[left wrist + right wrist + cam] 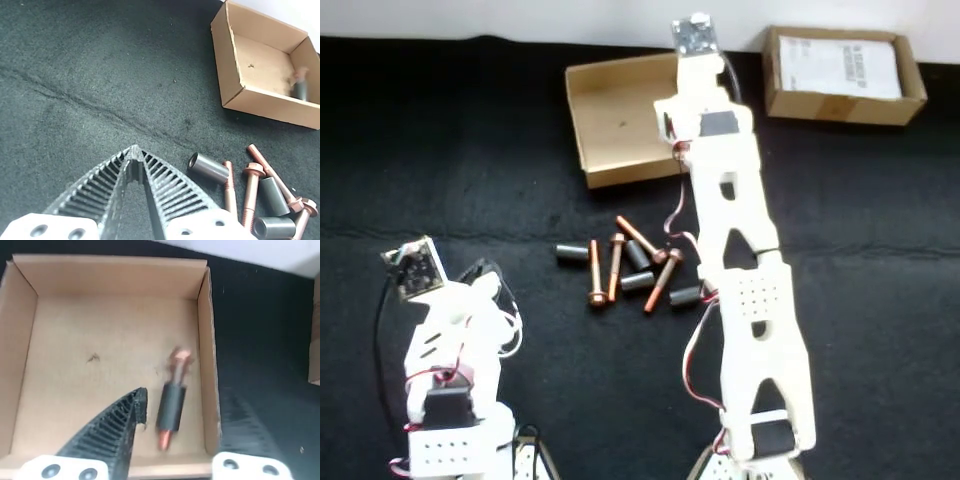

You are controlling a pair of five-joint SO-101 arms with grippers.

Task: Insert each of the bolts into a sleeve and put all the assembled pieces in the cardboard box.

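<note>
An assembled piece (171, 402), a copper bolt through a dark sleeve, lies on the floor of the cardboard box (75, 330) near one side wall. My right gripper (192, 440) hangs open just above it, one black finger (120, 430) beside the piece. In the high view the right arm (725, 190) stretches over the box (615, 110). Several loose copper bolts (595, 272) and dark sleeves (572, 252) lie mixed mid-table. My left gripper (134, 152) is shut and empty, low over the black cloth, with the nearest sleeve (207, 167) a little to one side.
A second cardboard box (840, 65) with a white sheet in it stands at the back right. A black cloth (470, 150) covers the table, with bare room on its left half. The box wall (235, 75) faces the left gripper from afar.
</note>
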